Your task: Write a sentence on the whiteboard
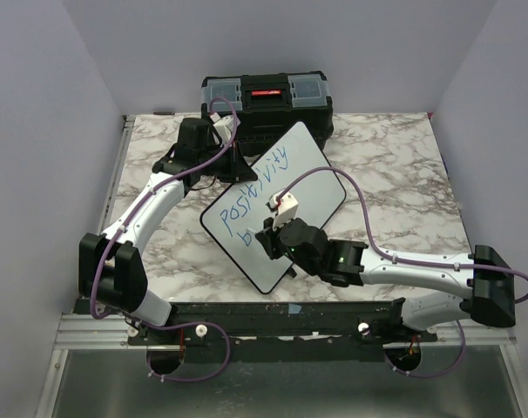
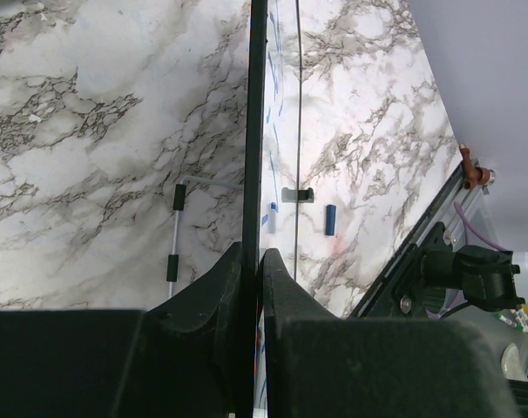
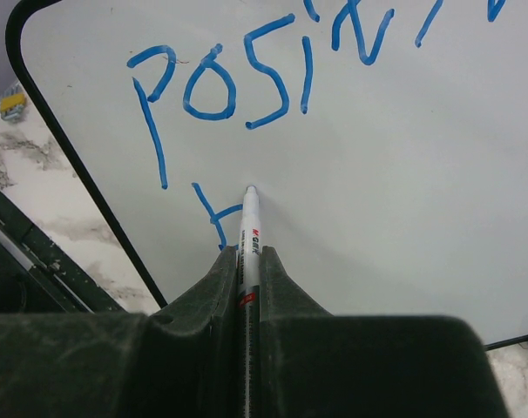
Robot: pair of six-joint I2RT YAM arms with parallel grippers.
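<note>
The left jaws clamp the edge of the whiteboard [image 1: 312, 178], askew on the counter [image 1: 159, 239]; the right jaws hold a marker [image 3: 249, 231], tip on the board, starting the second line of the sentence [image 1: 257, 185], which next needs steady, light strokes
</note>
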